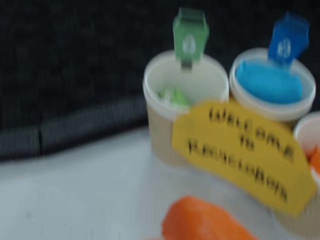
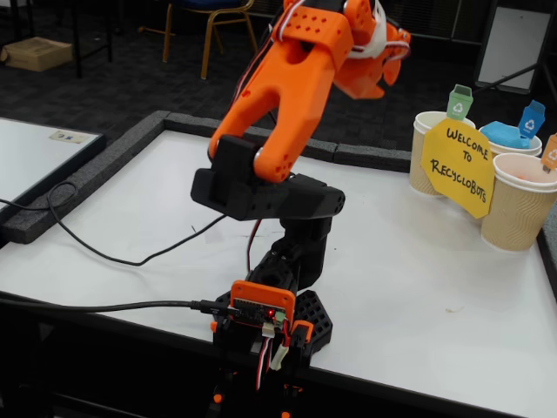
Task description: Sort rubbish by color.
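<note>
Surface: a white tabletop edged along the back and left by a dark grey foam border. My base is clamped at the front edge, and black cables run across the white top toward it from the left in the fixed view.

Room: dark carpet behind the table, a chair with yellow metal legs, a cardboard box on the floor at far left, and a second white surface to the left of the foam border.

Fixtures, back right corner of the table: three beige ribbed cups standing together. The green-flag cup is leftmost in the wrist view, the blue-flag cup just right of it, and the orange-flag cup nearest the front. A yellow sign lettered "Welcome to Recyclobots" leans across their fronts.

Rubbish:
- Green lump: low inside the green-flag cup, only a scrap visible.
- Blue lump: filling the mouth of the blue-flag cup.
- Orange lump: a sliver showing inside the orange-flag cup at the right edge of the wrist view.

My gripper: raised high over the table, to the left of the cups in the fixed view. An orange part of it shows, blurred, at the bottom of the wrist view. I cannot tell how far my jaws are parted or whether they hold anything. All three lumps sit in cups, apart from my gripper.
</note>
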`<state>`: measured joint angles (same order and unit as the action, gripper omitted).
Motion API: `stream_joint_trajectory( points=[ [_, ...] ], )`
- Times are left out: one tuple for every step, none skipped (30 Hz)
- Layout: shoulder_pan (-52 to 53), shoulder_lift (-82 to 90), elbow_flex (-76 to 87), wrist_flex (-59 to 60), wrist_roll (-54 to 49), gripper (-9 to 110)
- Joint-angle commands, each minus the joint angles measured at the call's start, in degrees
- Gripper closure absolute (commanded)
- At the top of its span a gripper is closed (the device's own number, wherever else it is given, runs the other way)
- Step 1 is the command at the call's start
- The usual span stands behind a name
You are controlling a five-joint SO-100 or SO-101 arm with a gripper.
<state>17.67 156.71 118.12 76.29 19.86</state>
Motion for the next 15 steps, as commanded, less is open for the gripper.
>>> stream_joint_trajectory(
  points=[
    [-1.23,-1.93,-7.65,-3.87,-0.97,101],
    [-1.23,-2.29,-7.91,-4.04,-0.97,101],
    [-1.14,-2.55,-8.09,-4.13,-0.97,101],
    [-1.05,-2.64,-8.09,-4.48,-0.97,101],
    [-1.05,-2.72,-8.0,-4.57,-0.97,101],
    [-1.05,-2.81,-7.91,-4.66,-0.97,101],
    [-1.05,-2.9,-7.47,-4.66,-0.97,101],
    [-1.05,-2.9,-6.68,-4.66,-0.97,101],
    [-1.05,-2.9,-5.45,-4.75,-0.97,101],
    [-1.05,-2.9,-3.96,-4.92,-0.97,101],
    [-1.23,-2.9,-2.02,-5.19,-0.97,101],
    [-1.41,-2.9,-0.35,-5.36,-0.97,101],
    [-1.58,-2.9,1.41,-5.62,-0.97,101],
    [-1.93,-2.9,3.25,-5.98,-0.97,101],
    [-2.55,-2.81,5.01,-6.5,-0.97,101]
  ],
)
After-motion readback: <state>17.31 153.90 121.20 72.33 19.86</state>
